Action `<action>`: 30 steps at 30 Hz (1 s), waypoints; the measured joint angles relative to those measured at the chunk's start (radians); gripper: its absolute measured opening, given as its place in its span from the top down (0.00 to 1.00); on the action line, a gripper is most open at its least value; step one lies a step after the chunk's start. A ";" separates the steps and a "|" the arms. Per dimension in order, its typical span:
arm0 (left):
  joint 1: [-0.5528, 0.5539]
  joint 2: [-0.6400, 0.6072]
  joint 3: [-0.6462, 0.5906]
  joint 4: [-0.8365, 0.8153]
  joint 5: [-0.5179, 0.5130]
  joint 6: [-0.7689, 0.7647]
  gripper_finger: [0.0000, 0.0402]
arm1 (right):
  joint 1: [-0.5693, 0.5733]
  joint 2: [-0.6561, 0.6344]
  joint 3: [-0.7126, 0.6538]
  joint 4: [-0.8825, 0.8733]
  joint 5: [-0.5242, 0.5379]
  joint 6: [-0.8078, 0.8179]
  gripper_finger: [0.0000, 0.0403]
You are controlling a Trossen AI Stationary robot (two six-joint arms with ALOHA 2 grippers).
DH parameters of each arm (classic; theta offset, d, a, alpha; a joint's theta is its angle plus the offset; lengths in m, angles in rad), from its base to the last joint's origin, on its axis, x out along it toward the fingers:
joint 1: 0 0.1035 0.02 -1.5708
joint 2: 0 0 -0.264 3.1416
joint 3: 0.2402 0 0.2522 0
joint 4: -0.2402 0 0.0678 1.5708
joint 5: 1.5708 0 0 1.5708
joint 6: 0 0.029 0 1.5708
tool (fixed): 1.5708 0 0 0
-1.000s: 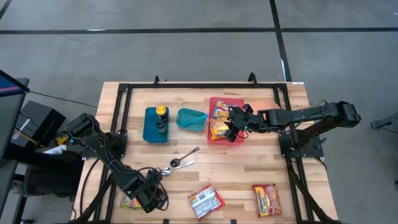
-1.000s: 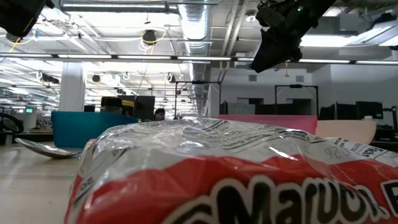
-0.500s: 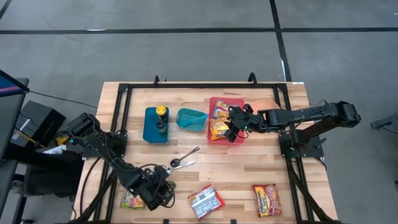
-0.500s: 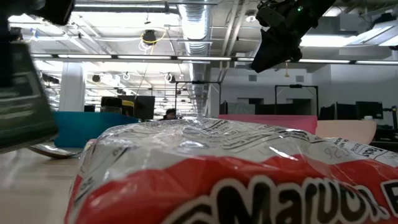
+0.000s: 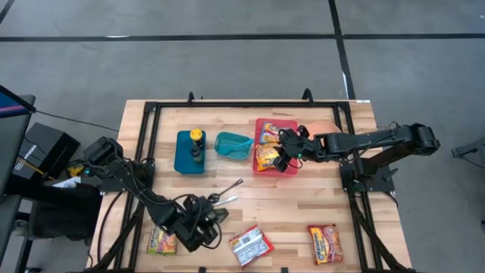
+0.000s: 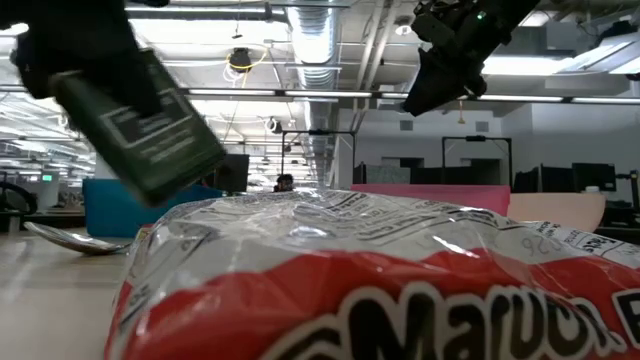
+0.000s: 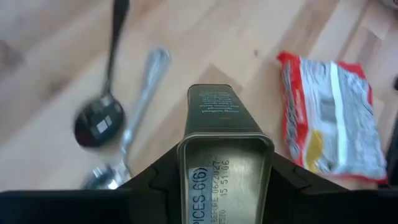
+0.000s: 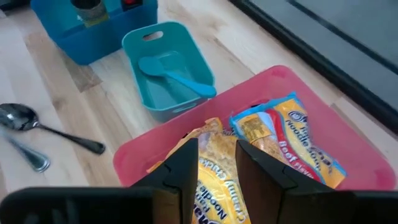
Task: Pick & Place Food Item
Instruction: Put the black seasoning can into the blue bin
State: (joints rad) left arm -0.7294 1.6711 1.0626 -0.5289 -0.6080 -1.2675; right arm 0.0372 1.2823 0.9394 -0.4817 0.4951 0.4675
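Left claw: my left claw (image 7: 225,177) is shut tight on a tin (image 7: 224,118) and holds it up off the table (image 5: 288,197), near the front edge
Right claw: my right claw (image 8: 217,165) hangs over the pink bin (image 8: 348,124), its fingers a little apart with nothing between them
Room: bare wood lies in the middle of the table, between the bins at the back and the packs at the front
Edges: three noodle packs sit along the front edge, one (image 5: 161,241) just beside my left arm, one (image 5: 250,246) in the middle, one (image 5: 324,243) to the right
Near the tin: two spoons lie under it, a dark one (image 7: 99,121) and a silver one (image 7: 146,81), side by side
From above: a blue caddy (image 5: 189,152), a teal bin (image 5: 233,144) and the pink bin stand in a row at the back
From table height: the tin (image 6: 150,125) is tilted in the air, and one pack fills the front
Left wrist only: dark print shows on the tin's end
Right wrist only: noodle packs lie in the pink bin, and a teal spoon (image 8: 177,74) lies in the teal bin
Shapes: the tin is dark green, hard and boxy; the packs are shiny and crinkly; the bins are smooth plastic
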 joint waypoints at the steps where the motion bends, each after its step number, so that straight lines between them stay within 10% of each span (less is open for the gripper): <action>1: 0.004 0.000 0.000 0.000 -0.020 0.012 0.64 | 0.000 0.000 0.000 0.002 0.006 0.000 0.75; 14: 0.063 0.000 0.000 0.041 -0.284 0.221 0.67 | -0.001 0.000 -0.100 0.291 0.019 -0.114 0.75; 30: 0.202 0.000 0.000 0.174 -0.374 0.494 0.64 | -0.080 -0.001 -0.282 0.679 -0.251 -0.258 0.75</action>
State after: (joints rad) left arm -0.5277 1.6711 1.0622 -0.3546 -0.9821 -0.7735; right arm -0.0430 1.2813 0.6575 0.1978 0.2439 0.2092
